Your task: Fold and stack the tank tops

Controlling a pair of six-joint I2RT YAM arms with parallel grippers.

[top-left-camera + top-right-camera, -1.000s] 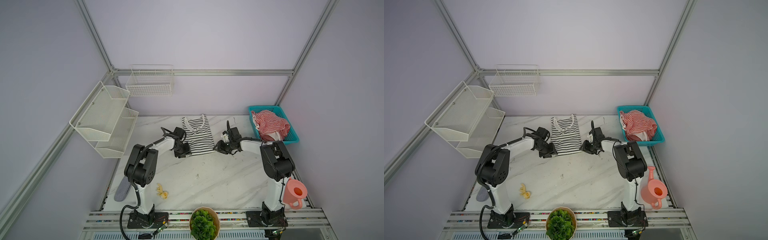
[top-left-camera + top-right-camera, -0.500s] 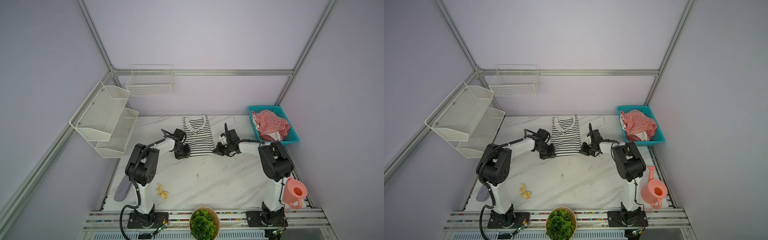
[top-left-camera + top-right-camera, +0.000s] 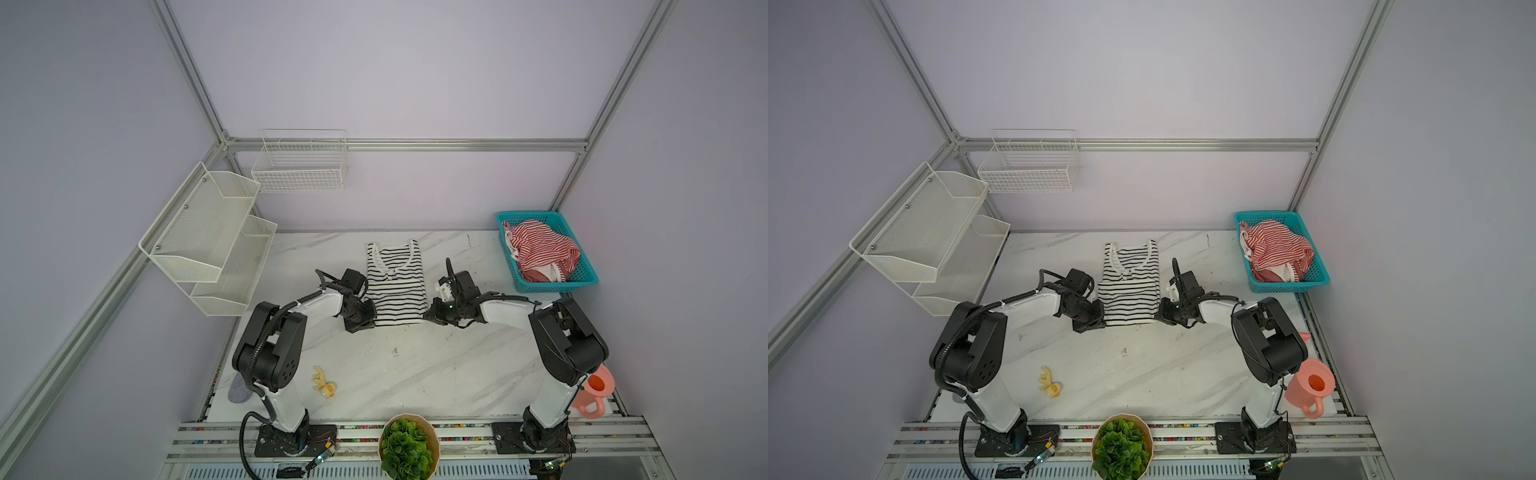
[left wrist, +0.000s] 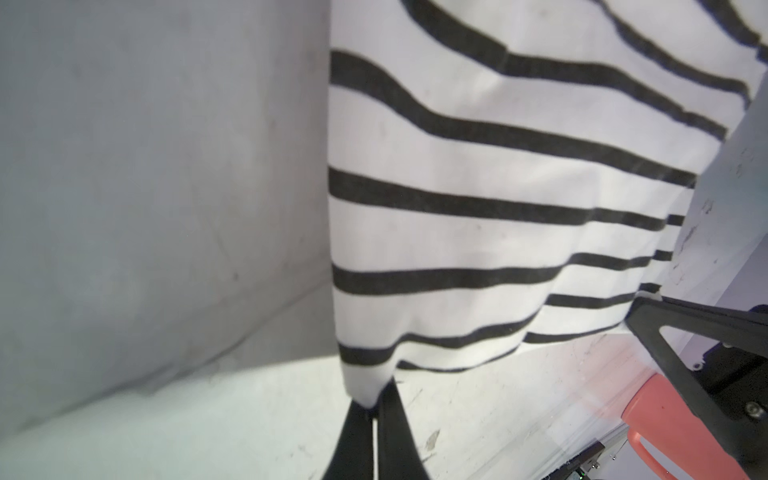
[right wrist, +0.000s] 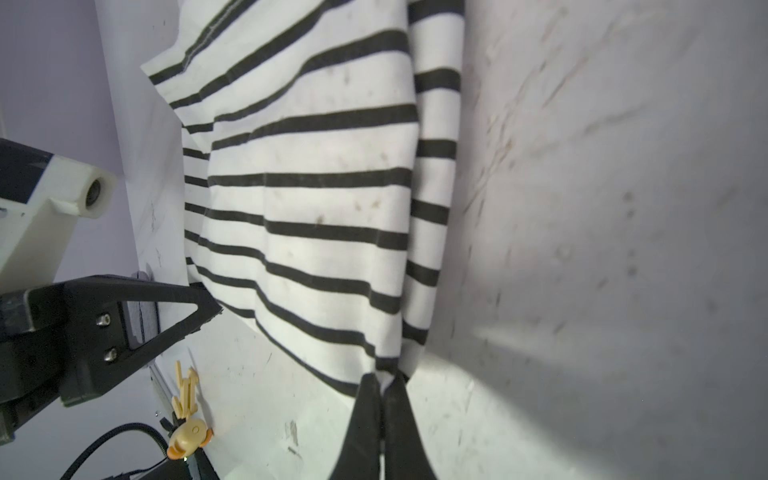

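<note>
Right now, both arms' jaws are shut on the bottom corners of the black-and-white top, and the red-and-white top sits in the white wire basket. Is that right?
Not quite. The red-and-white top sits in the teal basket, as both top views show. The rest holds: both arms' jaws are shut on the bottom corners of the black-and-white top.

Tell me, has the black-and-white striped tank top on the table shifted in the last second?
Yes. The black-and-white striped tank top has slid toward the green potted plant, away from the back edge of the white marble table.
</note>
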